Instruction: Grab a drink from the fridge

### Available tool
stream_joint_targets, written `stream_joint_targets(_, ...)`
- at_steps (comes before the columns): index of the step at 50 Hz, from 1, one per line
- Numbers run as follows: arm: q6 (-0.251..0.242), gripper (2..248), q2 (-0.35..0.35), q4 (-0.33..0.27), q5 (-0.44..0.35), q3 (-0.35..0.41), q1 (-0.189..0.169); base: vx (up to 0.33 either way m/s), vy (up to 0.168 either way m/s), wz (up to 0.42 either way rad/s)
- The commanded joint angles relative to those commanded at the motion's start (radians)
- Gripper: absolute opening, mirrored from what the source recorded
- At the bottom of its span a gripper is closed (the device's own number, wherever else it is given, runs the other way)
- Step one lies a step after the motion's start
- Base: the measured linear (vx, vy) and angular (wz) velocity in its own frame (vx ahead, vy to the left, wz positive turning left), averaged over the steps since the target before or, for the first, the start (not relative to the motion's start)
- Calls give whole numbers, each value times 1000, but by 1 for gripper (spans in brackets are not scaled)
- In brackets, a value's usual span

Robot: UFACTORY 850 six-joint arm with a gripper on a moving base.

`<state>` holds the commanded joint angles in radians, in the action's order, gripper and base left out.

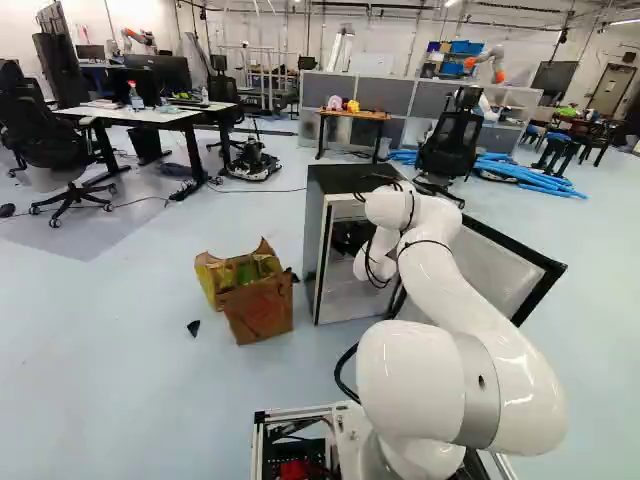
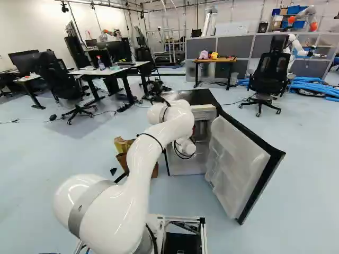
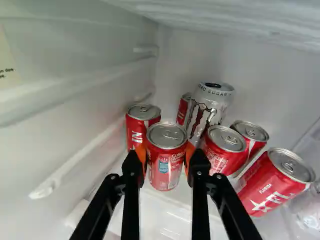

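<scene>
The red can [image 3: 166, 157] is inside the fridge [image 1: 345, 178], upright near the front edge of the shelf [image 3: 175, 201], between the fingers [image 3: 200, 167]. Those stand one can's width apart, their orange pads [image 3: 141, 156] against its sides; whether its base bears on the shelf I can't tell. Likely full, so fairly heavy for its size, slick if damp, its thin wall easily dented: best held round the middle, firmly but without crushing, clear of the neighbouring can [image 3: 143, 122].
</scene>
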<state>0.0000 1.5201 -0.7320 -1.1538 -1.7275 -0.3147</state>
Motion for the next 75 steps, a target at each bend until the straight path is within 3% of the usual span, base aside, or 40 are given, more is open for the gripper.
stream_joint_targets(18, 0, 96, -10, 0, 0, 18, -2, 0, 0, 0)
stream_joint_targets(47, 0, 96, -68, 0, 0, 128, -12, 0, 0, 0)
stream_joint_targets(75, 0, 96, -215, 0, 0, 322, -33, 0, 0, 0)
